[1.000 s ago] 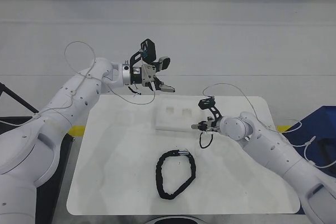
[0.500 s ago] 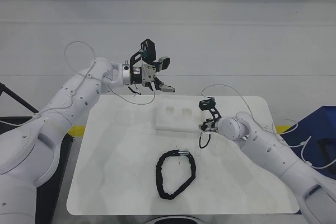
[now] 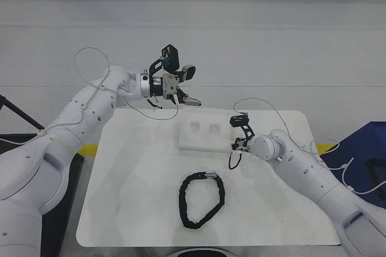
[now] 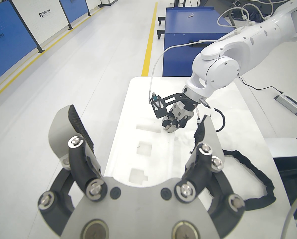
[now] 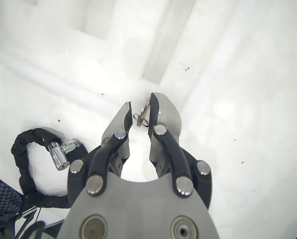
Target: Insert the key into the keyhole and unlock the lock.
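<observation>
A black fabric-covered chain lock (image 3: 194,200) lies looped on the white table, its chrome lock cylinder (image 3: 210,174) at the loop's far end. The cylinder (image 5: 58,157) and chain (image 5: 26,148) also appear in the right wrist view. My right gripper (image 3: 234,146) is low at the right end of the white foam tray (image 3: 193,145), partly open, with a small metal key (image 5: 143,114) between its fingertips (image 5: 153,110) just above a slot in the foam. My left gripper (image 4: 138,123) hangs open and holds nothing, raised above the table's far edge (image 3: 183,92).
The foam tray (image 4: 124,148) has several rectangular recesses. A blue cart (image 3: 381,149) stands off the table's right side. Bare tabletop (image 3: 128,193) lies left of and in front of the chain.
My right gripper has shifted slightly to the right at the foam tray's end. The left arm and the chain lock have not moved.
</observation>
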{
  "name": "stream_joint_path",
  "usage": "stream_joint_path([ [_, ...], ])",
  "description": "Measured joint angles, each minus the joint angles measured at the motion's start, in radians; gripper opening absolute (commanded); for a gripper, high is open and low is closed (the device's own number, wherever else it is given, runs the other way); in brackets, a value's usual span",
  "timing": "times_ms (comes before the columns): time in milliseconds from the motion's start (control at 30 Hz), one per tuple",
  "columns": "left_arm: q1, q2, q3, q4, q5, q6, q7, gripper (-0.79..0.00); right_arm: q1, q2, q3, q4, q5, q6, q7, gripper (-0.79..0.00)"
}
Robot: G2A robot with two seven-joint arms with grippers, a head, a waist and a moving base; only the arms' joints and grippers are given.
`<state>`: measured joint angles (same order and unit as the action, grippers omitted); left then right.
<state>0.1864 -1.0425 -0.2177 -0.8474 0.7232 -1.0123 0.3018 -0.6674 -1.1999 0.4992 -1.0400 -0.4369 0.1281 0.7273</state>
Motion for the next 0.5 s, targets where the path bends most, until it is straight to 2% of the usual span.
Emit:
stream_joint_path([
  [33,0.000,0.000,0.000,0.000,0.000,0.000,0.000,0.000,-0.001,-0.002,0.003,0.006,0.000,0.002,-0.002,-0.782],
  [67,0.000,0.000,0.000,0.000,0.000,0.000,0.000,0.000,-0.002,-0.004,0.007,0.009,0.000,0.005,-0.005,-0.785],
  [500,0.000,0.000,0.000,0.000,0.000,0.000,0.000,0.000,-0.004,-0.013,0.061,0.010,-0.020,0.019,0.021,-0.785],
])
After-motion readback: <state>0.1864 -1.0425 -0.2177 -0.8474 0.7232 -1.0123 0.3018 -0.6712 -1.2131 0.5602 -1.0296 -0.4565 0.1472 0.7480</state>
